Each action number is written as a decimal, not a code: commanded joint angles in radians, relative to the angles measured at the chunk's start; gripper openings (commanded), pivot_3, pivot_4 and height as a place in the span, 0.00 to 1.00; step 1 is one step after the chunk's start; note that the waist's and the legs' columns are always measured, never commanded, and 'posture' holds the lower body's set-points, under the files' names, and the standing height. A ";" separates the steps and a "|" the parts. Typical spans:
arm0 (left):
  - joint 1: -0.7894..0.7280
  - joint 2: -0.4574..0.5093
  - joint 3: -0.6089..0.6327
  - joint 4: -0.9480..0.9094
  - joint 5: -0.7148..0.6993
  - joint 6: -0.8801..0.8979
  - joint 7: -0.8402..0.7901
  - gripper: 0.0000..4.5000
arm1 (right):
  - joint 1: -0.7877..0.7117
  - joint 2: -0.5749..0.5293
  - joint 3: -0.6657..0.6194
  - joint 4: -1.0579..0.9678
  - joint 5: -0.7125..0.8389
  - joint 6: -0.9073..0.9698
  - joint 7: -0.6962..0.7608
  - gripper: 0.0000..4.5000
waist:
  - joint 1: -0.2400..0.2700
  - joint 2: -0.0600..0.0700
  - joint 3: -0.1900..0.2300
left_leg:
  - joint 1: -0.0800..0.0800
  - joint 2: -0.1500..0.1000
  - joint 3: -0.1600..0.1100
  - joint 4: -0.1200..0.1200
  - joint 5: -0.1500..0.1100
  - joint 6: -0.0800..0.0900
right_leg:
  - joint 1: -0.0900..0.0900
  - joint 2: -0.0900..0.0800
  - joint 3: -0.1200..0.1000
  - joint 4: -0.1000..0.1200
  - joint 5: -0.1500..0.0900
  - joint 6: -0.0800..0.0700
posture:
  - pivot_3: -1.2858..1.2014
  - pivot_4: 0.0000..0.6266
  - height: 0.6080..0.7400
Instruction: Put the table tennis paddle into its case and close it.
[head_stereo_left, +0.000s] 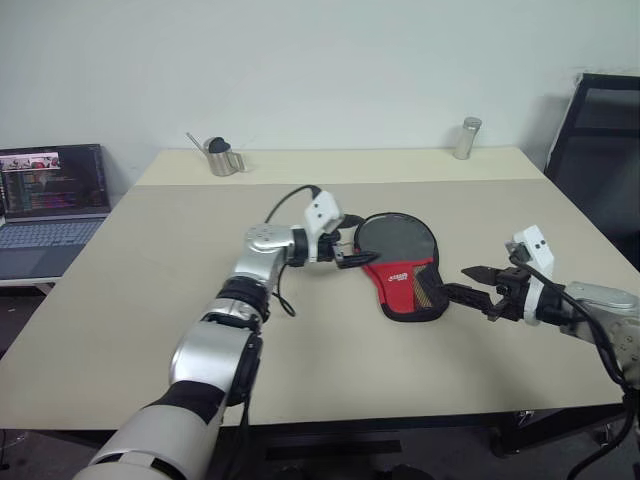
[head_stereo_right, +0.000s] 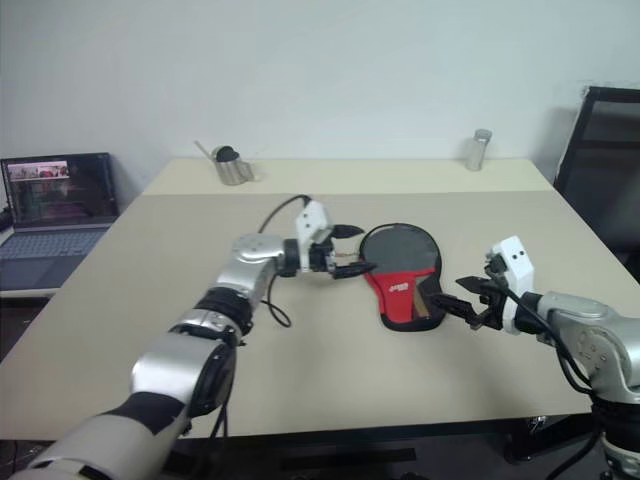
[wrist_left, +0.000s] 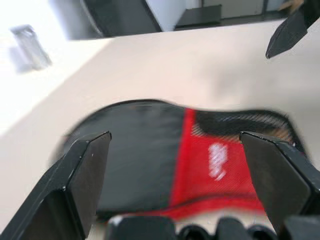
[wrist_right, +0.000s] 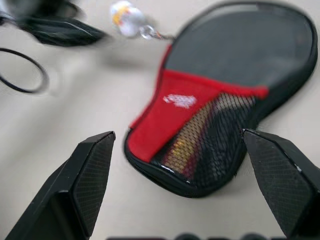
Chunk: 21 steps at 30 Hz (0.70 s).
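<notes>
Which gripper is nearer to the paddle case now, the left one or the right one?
The left. The left gripper is open right at the rounded black end of the case, while the right gripper is open a little off its red lower end.

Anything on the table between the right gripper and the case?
Nothing. In the left eye view, a finger of the open right gripper overlaps the case's edge; the right wrist view shows the same.

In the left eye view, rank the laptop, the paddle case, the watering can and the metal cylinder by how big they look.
1. laptop, cut off at the picture's edge
2. case
3. watering can
4. metal cylinder

The last two stand farther back, so their order is unsure.
</notes>
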 joint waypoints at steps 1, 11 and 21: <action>0.066 0.054 0.028 -0.168 -0.049 0.008 -0.018 1.00 | -0.071 0.043 0.048 0.101 -0.059 -0.076 0.005 0.99 | -0.001 0.000 0.000 | 0.000 0.000 0.000 0.000 0.000 0.000 | 0.000 0.000 0.000 0.000 0.000 0.000 | 0.52 0.24 1.00; 0.307 0.168 0.035 -0.633 -0.105 0.186 0.034 1.00 | -0.232 0.169 0.150 0.484 -0.256 -0.288 0.007 0.99 | 0.005 0.000 0.000 | 0.000 0.002 0.000 0.003 0.000 0.000 | 0.000 -0.001 0.001 0.002 0.002 -0.003 | 0.52 0.24 1.00; 0.384 0.189 0.020 -0.793 -0.121 0.296 0.079 1.00 | -0.330 0.212 0.171 0.746 -0.398 -0.424 0.012 0.99 | 0.002 0.000 0.000 | 0.000 0.002 0.000 0.003 0.000 0.000 | 0.000 -0.001 0.002 0.002 0.002 -0.004 | 0.52 0.24 1.00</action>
